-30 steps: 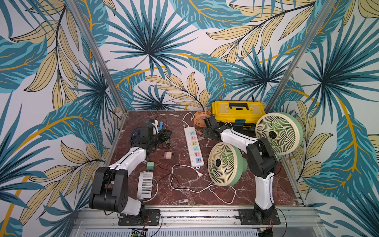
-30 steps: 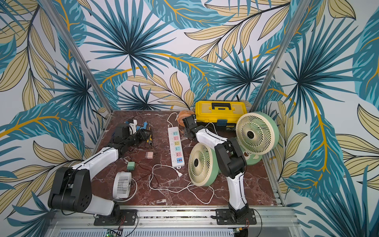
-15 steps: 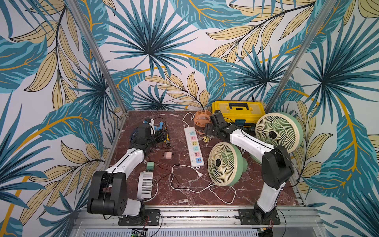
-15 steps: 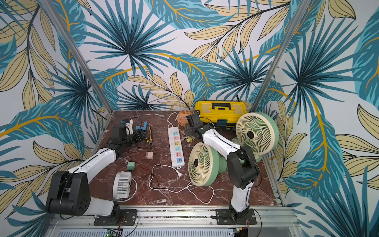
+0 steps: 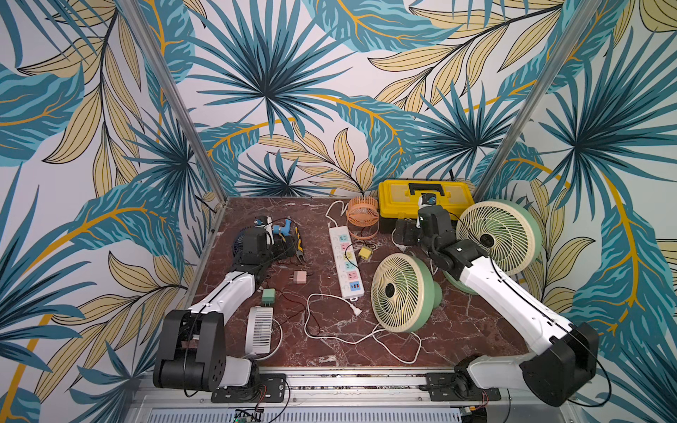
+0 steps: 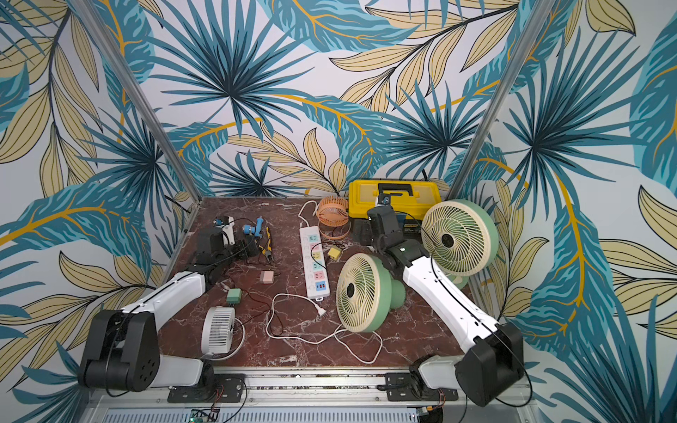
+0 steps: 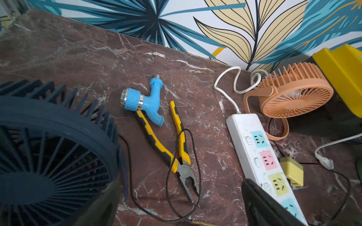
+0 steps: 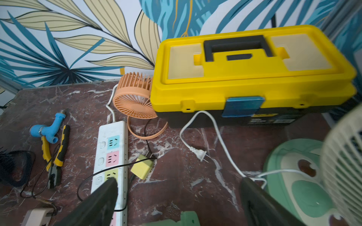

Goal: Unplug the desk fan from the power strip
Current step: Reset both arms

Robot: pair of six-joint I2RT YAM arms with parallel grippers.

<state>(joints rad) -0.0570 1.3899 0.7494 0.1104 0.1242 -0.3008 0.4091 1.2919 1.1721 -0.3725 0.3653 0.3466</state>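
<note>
Your right hand (image 5: pixel 403 234) has drawn back from the power strip (image 5: pixel 346 262) toward the yellow toolbox (image 5: pixel 425 196); it and your left hand (image 5: pixel 284 251) now gape wide, empty. A yellow adapter (image 5: pixel 365 252) lies just beside the strip, a black cable (image 8: pixel 109 168) crossing it. The strip lies mid-way across the tabletop (image 5: pixel 458 329), lengthwise front to back, cord end rearward.

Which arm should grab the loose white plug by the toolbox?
Right: the right gripper, open, hovers by the white plug; the left gripper hovers left of the power strip, near the pliers.
</note>
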